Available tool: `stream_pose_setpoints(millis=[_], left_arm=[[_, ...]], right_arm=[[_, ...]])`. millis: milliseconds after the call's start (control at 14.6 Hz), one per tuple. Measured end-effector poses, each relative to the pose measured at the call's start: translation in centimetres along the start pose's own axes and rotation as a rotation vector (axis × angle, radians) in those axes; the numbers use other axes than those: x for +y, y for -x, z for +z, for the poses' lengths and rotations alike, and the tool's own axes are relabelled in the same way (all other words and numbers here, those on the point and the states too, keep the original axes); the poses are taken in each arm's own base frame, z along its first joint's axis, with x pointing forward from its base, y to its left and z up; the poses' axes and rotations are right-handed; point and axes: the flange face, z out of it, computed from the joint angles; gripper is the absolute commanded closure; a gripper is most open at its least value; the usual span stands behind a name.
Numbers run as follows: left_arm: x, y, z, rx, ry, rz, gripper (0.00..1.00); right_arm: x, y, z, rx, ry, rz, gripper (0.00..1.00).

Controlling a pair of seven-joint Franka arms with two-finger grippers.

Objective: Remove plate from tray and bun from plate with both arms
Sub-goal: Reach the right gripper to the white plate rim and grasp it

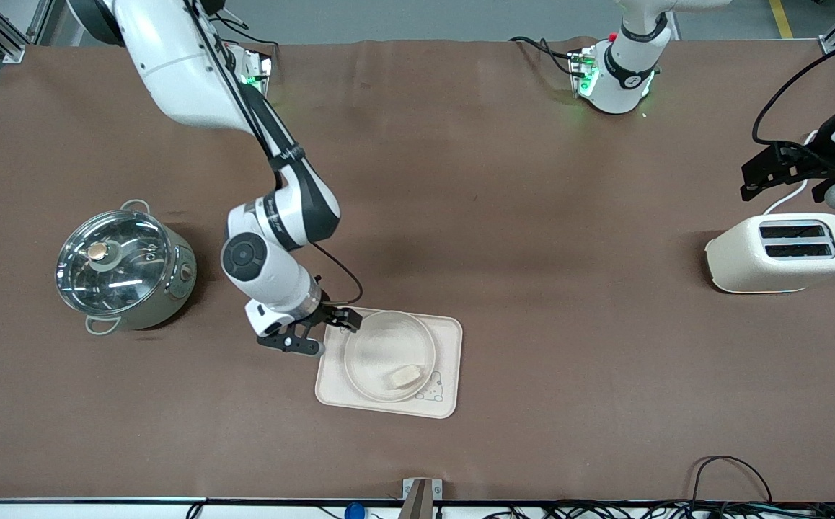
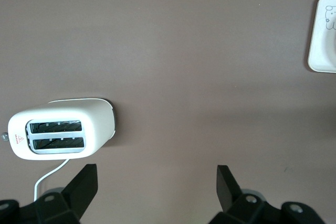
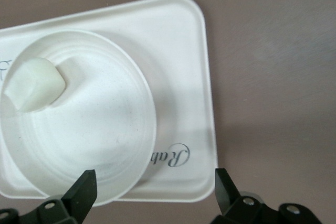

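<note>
The tray (image 1: 448, 339) lies nearer the front camera, mid-table. The round plate (image 1: 389, 346) sits on it, with the bun (image 1: 404, 376) on the plate's nearer part. My right gripper (image 1: 329, 334) is open and empty, low over the tray's corner toward the right arm's end, its jaws astride the tray edge and plate rim. The right wrist view shows the plate (image 3: 94, 145), the bun (image 3: 34, 85), the tray (image 3: 178, 51) with its "Rabbit" lettering, and the gripper (image 3: 155, 187). My left gripper (image 1: 756, 176) is open and empty over the table by the toaster, and also shows in the left wrist view (image 2: 156, 187).
A white toaster (image 1: 785, 252) with a cord stands at the left arm's end and shows in the left wrist view (image 2: 63, 129). A steel pot (image 1: 122, 267) with a glass lid stands at the right arm's end. A tray corner (image 2: 323, 35) shows in the left wrist view.
</note>
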Motion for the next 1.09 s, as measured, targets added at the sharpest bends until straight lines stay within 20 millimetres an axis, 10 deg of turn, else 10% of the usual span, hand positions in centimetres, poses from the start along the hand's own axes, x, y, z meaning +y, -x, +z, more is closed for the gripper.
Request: stream_pose_setpoints(millis=[683,1093], left_arm=[[0.0,0.0,0.0,0.000,0.000,0.000,0.00],[0.0,0.0,0.0,0.000,0.000,0.000,0.00]], right_arm=[[-0.6,-2.0,4.1,0.033,-0.051,0.043,0.28],[-0.5,-2.5,4.5,0.039,-0.054,0.044,0.75]])
